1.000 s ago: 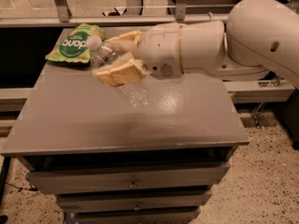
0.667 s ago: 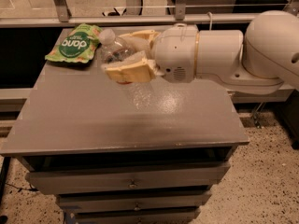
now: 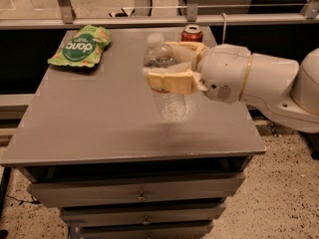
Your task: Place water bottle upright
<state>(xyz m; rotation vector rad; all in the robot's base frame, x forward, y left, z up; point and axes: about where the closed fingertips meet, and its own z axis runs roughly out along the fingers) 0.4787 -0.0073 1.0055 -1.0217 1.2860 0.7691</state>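
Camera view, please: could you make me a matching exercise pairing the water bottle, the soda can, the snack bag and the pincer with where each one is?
1. water bottle
2. red soda can
3. green snack bag
4. pincer

A. lying at the far corner of the table, on the picture's left
B. standing at the far edge, behind the pincer
C. upright, mid-table, gripped
D. shut around the bottle's upper half

Pairs: 1-C, 2-B, 3-A, 4-D.

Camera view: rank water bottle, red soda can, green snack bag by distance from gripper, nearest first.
1. Clear ribbed plastic water bottle: upright, clamped in the gripper above the middle of the grey table.
2. Red soda can: just behind the gripper, back edge.
3. Green snack bag: back left corner.
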